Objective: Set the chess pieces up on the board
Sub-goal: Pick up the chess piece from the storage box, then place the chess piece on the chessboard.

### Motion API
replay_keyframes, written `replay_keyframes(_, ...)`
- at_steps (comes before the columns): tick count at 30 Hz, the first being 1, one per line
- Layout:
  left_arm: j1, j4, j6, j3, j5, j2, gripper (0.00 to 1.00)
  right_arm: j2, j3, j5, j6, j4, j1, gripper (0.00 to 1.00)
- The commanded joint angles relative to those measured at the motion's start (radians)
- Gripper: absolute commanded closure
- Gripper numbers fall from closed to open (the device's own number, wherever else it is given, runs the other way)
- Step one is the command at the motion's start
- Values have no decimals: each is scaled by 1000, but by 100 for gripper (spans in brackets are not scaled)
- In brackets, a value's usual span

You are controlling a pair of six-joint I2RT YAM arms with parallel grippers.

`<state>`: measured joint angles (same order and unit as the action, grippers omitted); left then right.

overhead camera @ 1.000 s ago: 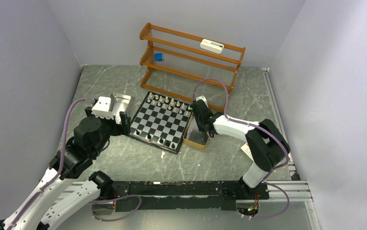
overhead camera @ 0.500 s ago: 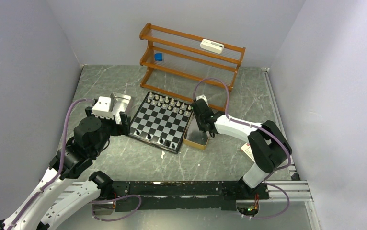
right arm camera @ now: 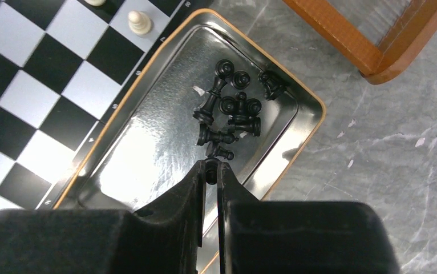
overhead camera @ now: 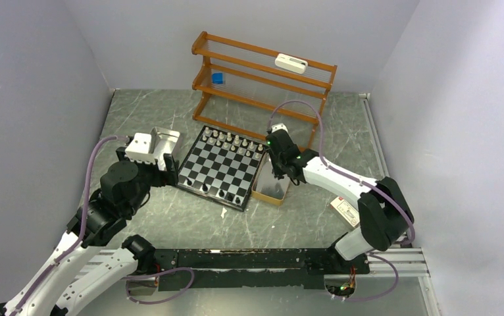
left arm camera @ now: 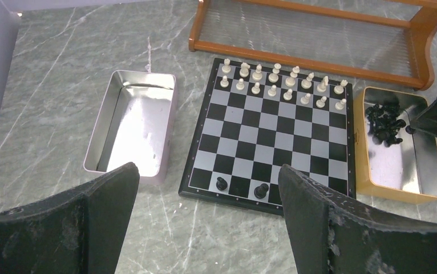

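Observation:
The board (overhead camera: pixel 223 168) lies mid-table. White chess pieces (left arm camera: pixel 279 83) fill its two far rows, and a few black pieces (left arm camera: pixel 241 188) stand on the near row. Several black pieces (right arm camera: pixel 233 108) lie heaped in the gold-rimmed tin (right arm camera: pixel 136 154) to the right of the board. My right gripper (right arm camera: pixel 211 169) hangs over that tin, shut on a small black piece (right arm camera: pixel 211 173) pinched at its tips. My left gripper (left arm camera: pixel 207 228) is wide open and holds nothing. It hovers above the table near the board's near-left corner, beside the silver tin (left arm camera: pixel 130 128).
A wooden shelf rack (overhead camera: pixel 262 79) stands behind the board, with a white device (overhead camera: pixel 291 63) and a blue item (overhead camera: pixel 217 78) on it. A small card (overhead camera: pixel 345 210) lies on the table at the right. Grey walls close in both sides.
My right gripper has shut on a black piece in the tin and risen a little with it. The left arm has not moved.

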<state>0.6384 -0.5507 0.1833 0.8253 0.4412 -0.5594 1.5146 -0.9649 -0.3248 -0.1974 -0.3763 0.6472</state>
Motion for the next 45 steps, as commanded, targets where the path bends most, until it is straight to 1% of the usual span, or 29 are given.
replay_keyframes(1,6,4,3,0,13,17,4,-64,-38,51,-14,-38,5,87)
replay_keyframes(6,6,5,2,-1,20,21,4,-118,-67,80,-46,-52,48,87)
replay_keyframes(9,6,5,1,0,20,19,4,-121,-91,96,-60,-54,89,87)
replay_keyframes(16,6,6,2,0,24,25,4,-71,-150,89,-101,-42,231,86)
replay_keyframes(23,6,7,3,1,34,32,4,9,-139,82,-148,9,331,86)
replay_keyframes(34,6,7,4,0,40,43,4,118,-109,56,-163,49,367,85)
replay_keyframes(45,6,8,4,-2,36,45,4,194,-124,6,-172,20,375,85)
